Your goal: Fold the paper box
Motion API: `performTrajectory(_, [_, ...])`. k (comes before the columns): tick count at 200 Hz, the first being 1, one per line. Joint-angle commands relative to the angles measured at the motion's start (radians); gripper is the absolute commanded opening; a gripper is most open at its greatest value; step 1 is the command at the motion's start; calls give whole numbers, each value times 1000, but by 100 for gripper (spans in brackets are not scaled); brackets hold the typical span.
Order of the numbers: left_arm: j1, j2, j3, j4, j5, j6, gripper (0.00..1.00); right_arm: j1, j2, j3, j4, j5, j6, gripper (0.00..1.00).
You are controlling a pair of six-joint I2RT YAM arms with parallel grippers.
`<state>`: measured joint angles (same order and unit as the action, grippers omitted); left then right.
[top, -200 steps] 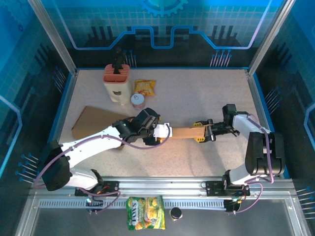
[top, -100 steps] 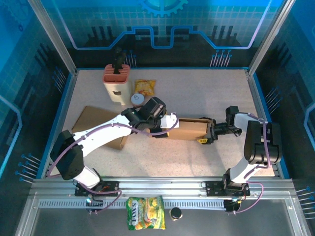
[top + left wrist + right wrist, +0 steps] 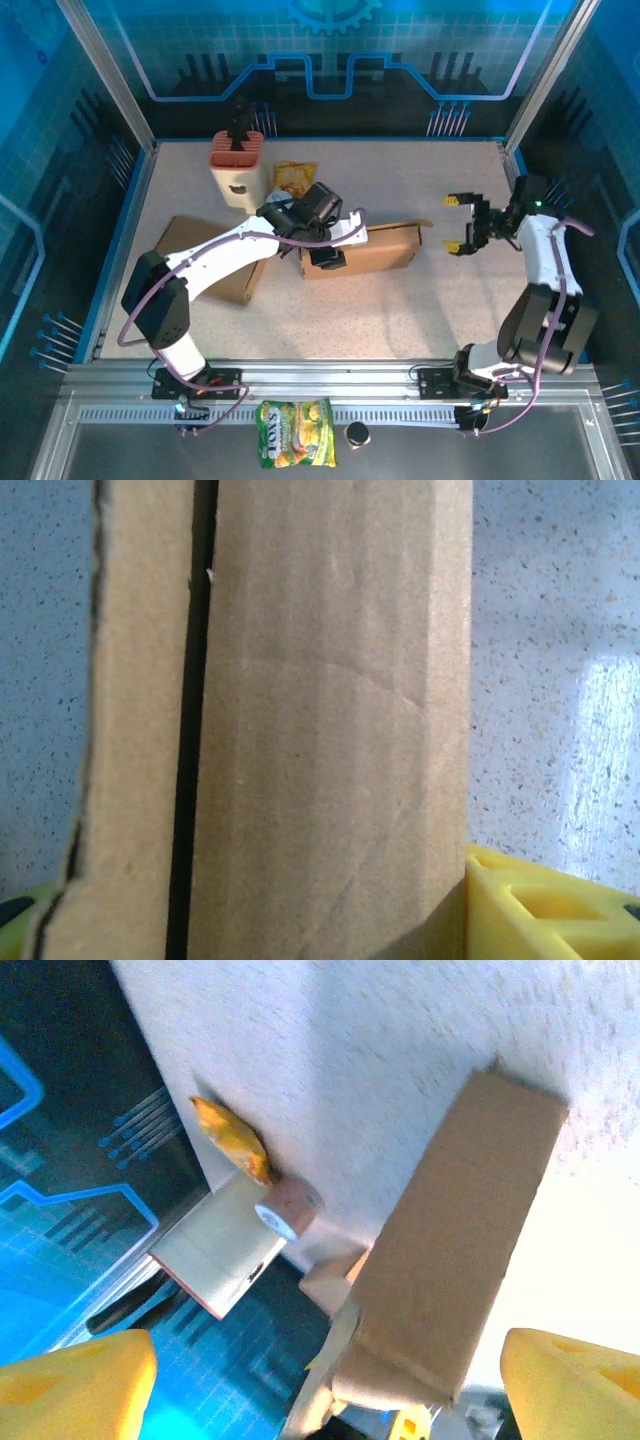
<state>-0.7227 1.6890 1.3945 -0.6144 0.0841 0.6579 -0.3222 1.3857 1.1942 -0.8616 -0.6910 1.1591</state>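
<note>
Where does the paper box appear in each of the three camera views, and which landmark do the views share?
Top external: the paper box lies near the middle of the table, long side left to right.
Left wrist: the paper box is close up, from near the left edge to past the middle.
Right wrist: the paper box runs from upper right down to bottom centre.
Shared landmark: the speckled table under it.

Paper box (image 3: 385, 250): matt brown cardboard, faintly ribbed and creased (cut edge raw and ragged). Bench (image 3: 400, 190): smooth, speckled stone-look top with a mild sheen. Fingers (image 3: 70, 1385) of right gripper (image 3: 455, 223): yellow moulded plastic, satin.
</note>
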Motion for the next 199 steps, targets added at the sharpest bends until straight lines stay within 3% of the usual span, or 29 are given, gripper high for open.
performTrajectory(1, [28,30,62,-75,74,-70,59,97,-112,97,-156,272,-109,87])
performTrajectory(40, [46,52,92,-100,96,-89,57,462,-327,-116,56,478,69,75])
performTrajectory(68, [50,51,99,-102,95,-80,57,629,-306,-178,196,546,156,75])
performTrajectory(142, [51,52,110,-107,92,-78,58,682,-163,-189,235,572,187,74])
performTrajectory(199, [51,45,115,-102,81,-79,64,684,-84,-182,81,583,154,59])
